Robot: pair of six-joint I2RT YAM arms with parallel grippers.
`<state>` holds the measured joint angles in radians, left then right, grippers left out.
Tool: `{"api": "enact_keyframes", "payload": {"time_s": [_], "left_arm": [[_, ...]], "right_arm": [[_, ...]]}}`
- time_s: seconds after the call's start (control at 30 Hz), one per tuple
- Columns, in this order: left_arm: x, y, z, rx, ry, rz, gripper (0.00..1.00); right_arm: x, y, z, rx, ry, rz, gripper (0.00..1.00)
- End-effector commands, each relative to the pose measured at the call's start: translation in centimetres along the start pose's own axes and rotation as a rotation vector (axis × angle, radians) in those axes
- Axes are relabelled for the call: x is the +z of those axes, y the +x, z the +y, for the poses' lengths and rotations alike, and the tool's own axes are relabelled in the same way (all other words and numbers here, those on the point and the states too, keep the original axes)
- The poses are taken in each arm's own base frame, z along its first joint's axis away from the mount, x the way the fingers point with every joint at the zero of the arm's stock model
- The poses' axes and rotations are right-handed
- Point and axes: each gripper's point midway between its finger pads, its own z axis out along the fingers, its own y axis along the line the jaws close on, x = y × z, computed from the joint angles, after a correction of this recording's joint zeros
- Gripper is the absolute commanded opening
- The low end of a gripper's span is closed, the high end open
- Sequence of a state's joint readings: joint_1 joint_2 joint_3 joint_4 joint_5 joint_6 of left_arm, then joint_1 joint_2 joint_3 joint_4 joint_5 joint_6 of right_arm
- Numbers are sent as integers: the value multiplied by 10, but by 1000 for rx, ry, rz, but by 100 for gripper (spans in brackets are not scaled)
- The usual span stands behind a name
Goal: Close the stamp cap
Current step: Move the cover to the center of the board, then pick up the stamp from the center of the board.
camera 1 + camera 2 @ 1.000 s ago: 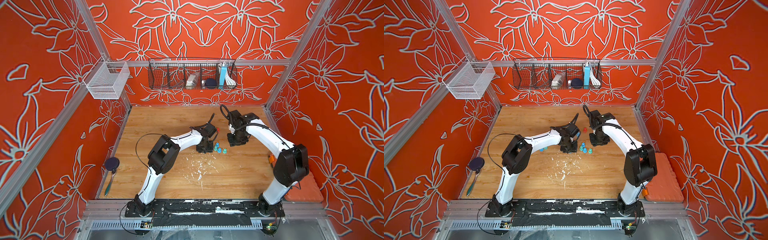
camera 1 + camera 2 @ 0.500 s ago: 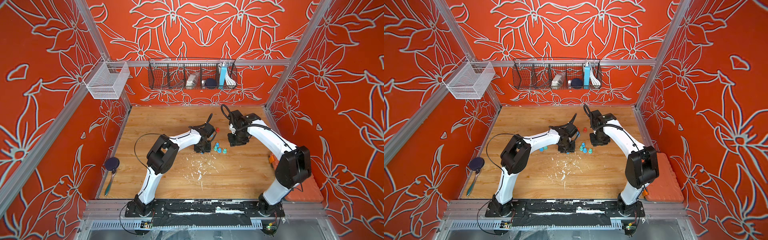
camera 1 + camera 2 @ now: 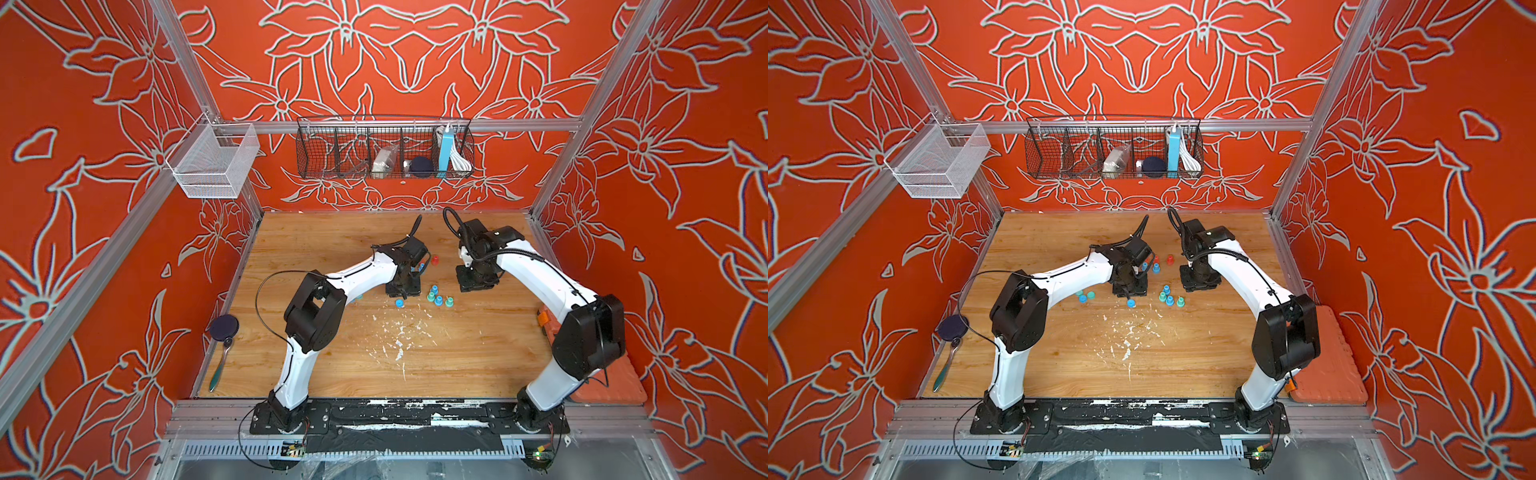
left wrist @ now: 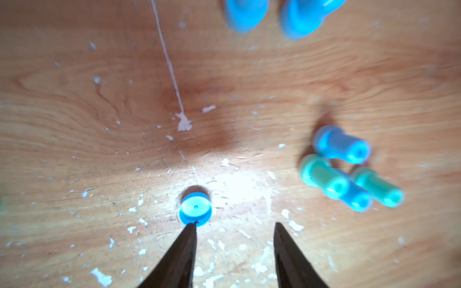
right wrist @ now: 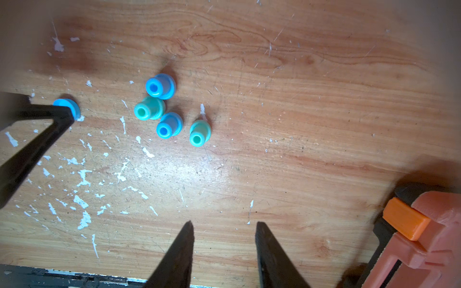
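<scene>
A flat blue stamp cap (image 4: 195, 209) lies on the wooden table, touching the tip of one finger of my left gripper (image 4: 234, 224). That gripper is open and holds nothing. It shows in both top views (image 3: 402, 293), with the cap (image 3: 399, 303) just in front of it. Several blue and teal stamps (image 5: 169, 124) stand clustered together to the right of the cap (image 3: 438, 297). My right gripper (image 5: 224, 223) hangs open and empty above bare wood, behind the cluster (image 3: 476, 282). A red stamp (image 3: 435, 260) sits between the two wrists.
Two blue pieces (image 3: 1086, 296) lie under the left forearm. An orange clamp (image 5: 409, 222) and an orange mat (image 3: 611, 382) sit at the right edge. A dark disc (image 3: 223, 326) and a handled tool (image 3: 218, 370) lie at the left edge. A wire basket (image 3: 384, 147) hangs on the back wall.
My left gripper has edged slightly to the left and its jaws have widened a little. The right arm has hardly moved.
</scene>
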<state>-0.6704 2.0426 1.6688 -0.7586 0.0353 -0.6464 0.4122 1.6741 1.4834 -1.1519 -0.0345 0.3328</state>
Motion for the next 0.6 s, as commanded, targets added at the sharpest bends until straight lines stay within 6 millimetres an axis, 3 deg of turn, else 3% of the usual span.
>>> {"api": "enact_keyframes", "payload": {"time_s": [0.0,0.13,0.43,0.57], "left_arm": [[-31,-9,-2,12,3,-49,51],[-45,-11,11,-18,15,-66,51],[-69,6,93,-130,-36,-94,51],[-76,18,115,-151,-58,-99,50]], "right_arm": [[1,-9,4,24,-18,5,44],[8,-18,13,25,-42,19,44],[31,-42,31,71,-60,0,43],[45,-52,43,71,-55,-2,43]]}}
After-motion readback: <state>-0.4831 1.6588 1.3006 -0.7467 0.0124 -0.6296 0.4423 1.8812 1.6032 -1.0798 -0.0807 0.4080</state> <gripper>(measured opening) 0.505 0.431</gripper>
